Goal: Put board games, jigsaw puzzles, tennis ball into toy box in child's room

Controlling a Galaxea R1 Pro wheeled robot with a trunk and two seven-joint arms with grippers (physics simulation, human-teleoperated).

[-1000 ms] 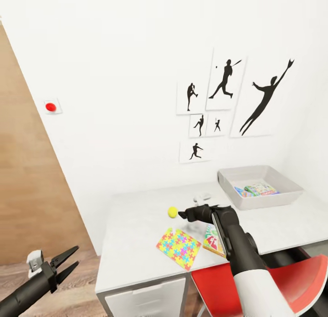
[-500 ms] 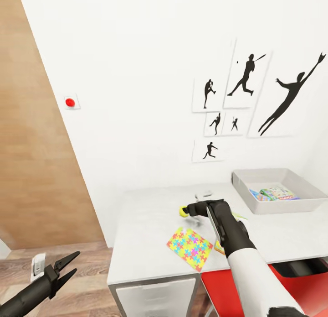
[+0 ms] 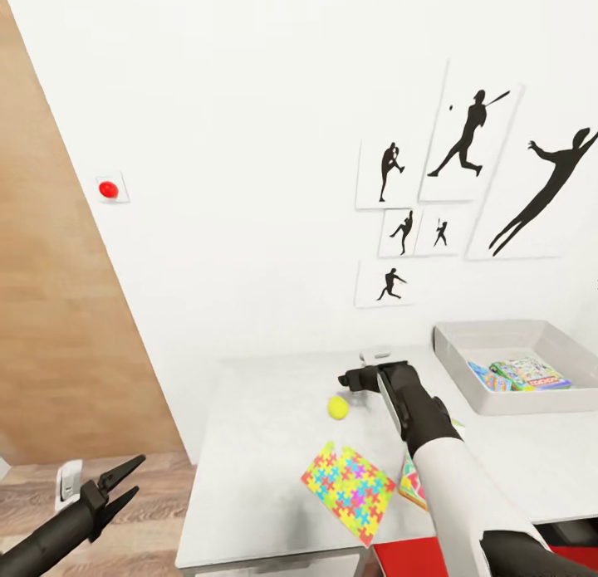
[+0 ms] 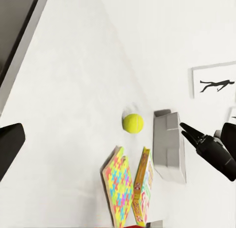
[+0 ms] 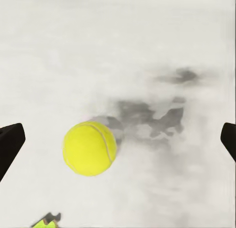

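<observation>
The tennis ball (image 3: 337, 407) rests on the white table (image 3: 257, 427); in the right wrist view the ball (image 5: 90, 147) lies between the far-apart fingers (image 5: 10, 142). My right gripper (image 3: 349, 379) hovers open just above and behind it. A jigsaw puzzle (image 3: 349, 483) lies near the table's front edge, beside a board game (image 3: 413, 481) half hidden by my right arm. The grey toy box (image 3: 465, 349) stands at the back right with flat printed toys (image 3: 531, 372) inside. My left gripper (image 3: 124, 481) hangs open, low at the left and off the table. The bed is out of view.
The small white object (image 3: 374, 354) behind my right gripper is part of the gripper itself. Athlete silhouettes (image 3: 465, 137) hang on the white wall, with a red button (image 3: 108, 189) further left. A wooden panel (image 3: 50, 311) stands left. A red chair (image 3: 407, 560) shows under the table front.
The head view has shifted and come closer to the table. My right gripper has moved from beside the tennis ball to above it. The left arm has hardly moved.
</observation>
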